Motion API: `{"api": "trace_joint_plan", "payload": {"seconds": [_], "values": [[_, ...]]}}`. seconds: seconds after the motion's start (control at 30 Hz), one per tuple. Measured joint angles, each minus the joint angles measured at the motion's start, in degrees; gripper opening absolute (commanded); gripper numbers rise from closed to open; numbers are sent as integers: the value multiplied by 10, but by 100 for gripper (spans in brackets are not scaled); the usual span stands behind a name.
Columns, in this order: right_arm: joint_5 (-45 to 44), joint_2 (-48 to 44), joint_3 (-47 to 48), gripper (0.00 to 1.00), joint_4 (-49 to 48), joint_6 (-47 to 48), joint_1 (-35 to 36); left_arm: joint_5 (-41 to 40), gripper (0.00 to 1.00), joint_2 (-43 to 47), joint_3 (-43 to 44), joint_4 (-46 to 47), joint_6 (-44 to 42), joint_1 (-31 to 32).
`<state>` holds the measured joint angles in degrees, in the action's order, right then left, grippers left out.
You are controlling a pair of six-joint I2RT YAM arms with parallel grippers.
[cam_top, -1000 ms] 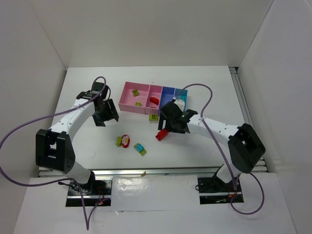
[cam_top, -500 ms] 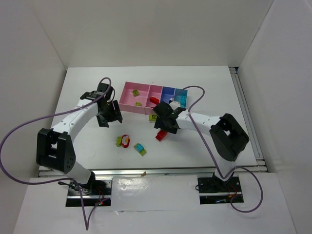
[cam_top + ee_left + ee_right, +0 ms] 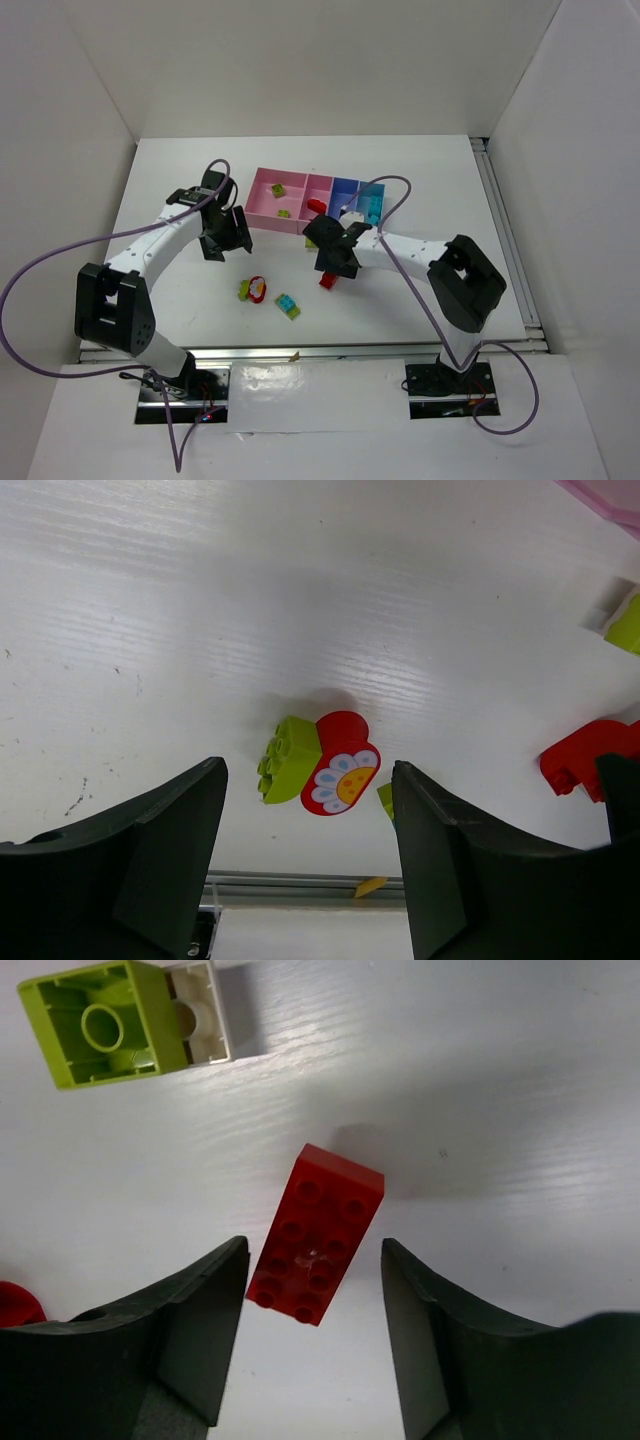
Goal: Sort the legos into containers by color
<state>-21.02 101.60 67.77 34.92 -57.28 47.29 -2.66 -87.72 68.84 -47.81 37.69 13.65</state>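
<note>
White surface is seen bearing the containers; at their 6 o'clock a red lego is straddled, untouched, by the right hand, fingers apart. Lying skewed, it could be twisted out when squeezed. The left hand is held apart

L arm reaches fwd from its base, elbow out to the left, wrist bent down. L gripper hangs pointing down, jaws wide apart, nothing btwn the fingers. R arm stretches left across the middle, forearm low & nearly level, wrist tipped down. R gripper sits low, jaws part-way apart, pads w/ a gap btwn them.
</note>
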Motion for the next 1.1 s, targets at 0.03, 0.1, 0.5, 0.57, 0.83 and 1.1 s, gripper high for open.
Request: {"api": "trace_joint_plan", "payload": {"seconds": [0.03,0.1,0.5,0.57,0.83,1.1], "values": [[-2,0,2,53,3,-1,3,0,78,0,0,0,0,0],[-5,0,3,53,5,-2,8,0,78,0,0,0,0,0],[-11,16,9,63,9,3,10,0,78,0,-9,5,0,0],[-11,21,10,56,9,4,10,0,78,0,-11,5,0,0],[-15,31,29,28,14,17,10,3,78,0,-12,9,0,0],[70,-76,37,28,-24,145,-21,140,83,1,13,23,-71,-5]]}}
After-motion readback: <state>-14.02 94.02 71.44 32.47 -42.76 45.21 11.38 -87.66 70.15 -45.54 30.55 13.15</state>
